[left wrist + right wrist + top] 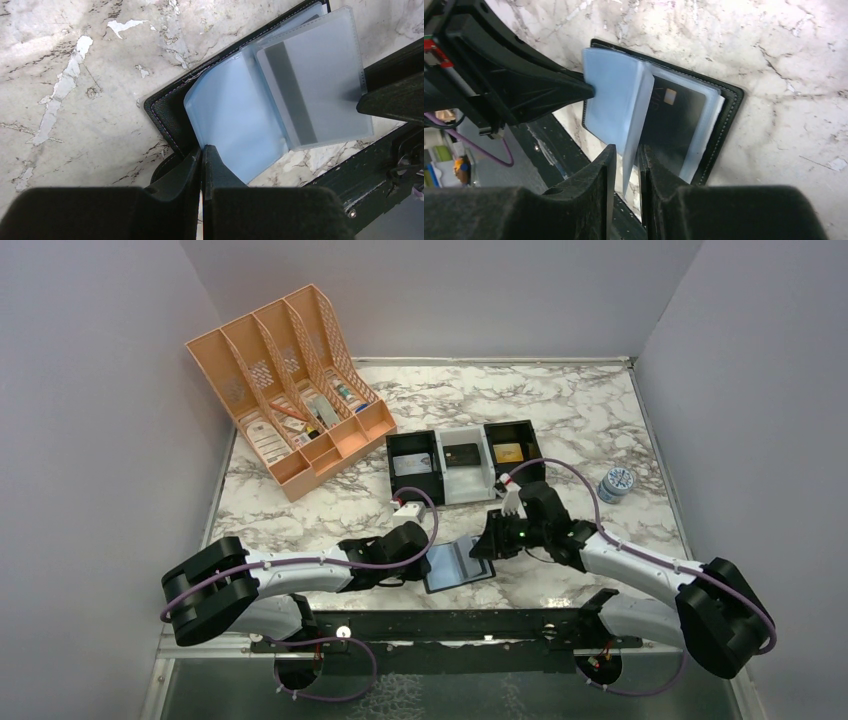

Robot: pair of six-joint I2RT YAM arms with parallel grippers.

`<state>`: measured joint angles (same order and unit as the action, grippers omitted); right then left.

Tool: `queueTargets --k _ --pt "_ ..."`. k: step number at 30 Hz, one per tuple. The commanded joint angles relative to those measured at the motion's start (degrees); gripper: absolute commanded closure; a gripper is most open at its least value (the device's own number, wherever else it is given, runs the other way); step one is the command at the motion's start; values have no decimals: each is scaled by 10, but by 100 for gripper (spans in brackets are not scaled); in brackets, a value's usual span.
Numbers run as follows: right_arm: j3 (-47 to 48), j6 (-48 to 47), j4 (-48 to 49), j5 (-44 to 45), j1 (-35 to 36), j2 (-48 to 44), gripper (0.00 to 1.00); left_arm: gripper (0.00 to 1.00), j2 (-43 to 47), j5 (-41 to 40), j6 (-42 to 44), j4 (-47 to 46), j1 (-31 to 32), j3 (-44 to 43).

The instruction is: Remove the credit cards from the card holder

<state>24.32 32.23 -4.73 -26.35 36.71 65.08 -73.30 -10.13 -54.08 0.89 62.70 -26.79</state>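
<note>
The black card holder [458,562] lies open near the table's front edge, its blue-grey sleeves [235,115] fanned up. A dark credit card [674,120] with a gold chip sits in the sleeve on the right half. My left gripper [202,149] is shut, its tips against the holder's left edge where the cover [167,112] meets the sleeves; whether it pinches anything is hidden. My right gripper [626,150] straddles one raised sleeve [616,105], jaws narrow, with a gap still showing beside the sleeve.
A black-and-white three-compartment tray [498,485] with cards in it stands just behind the holder. An orange file organiser [290,390] is at the back left, a small blue-and-white jar [616,483] at the right. Grey walls enclose the marble table [560,410].
</note>
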Motion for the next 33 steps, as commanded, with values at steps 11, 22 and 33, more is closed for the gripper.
queueTargets --k 11,22,33 --pt "2 60 127 -141 3 41 72 92 15 1 10 9 3 -1" --pt "34 71 187 -192 35 127 60 74 73 -24 -6 56 3 1" --pt "56 38 138 -141 57 101 53 62 167 -63 -28 131 3 9"
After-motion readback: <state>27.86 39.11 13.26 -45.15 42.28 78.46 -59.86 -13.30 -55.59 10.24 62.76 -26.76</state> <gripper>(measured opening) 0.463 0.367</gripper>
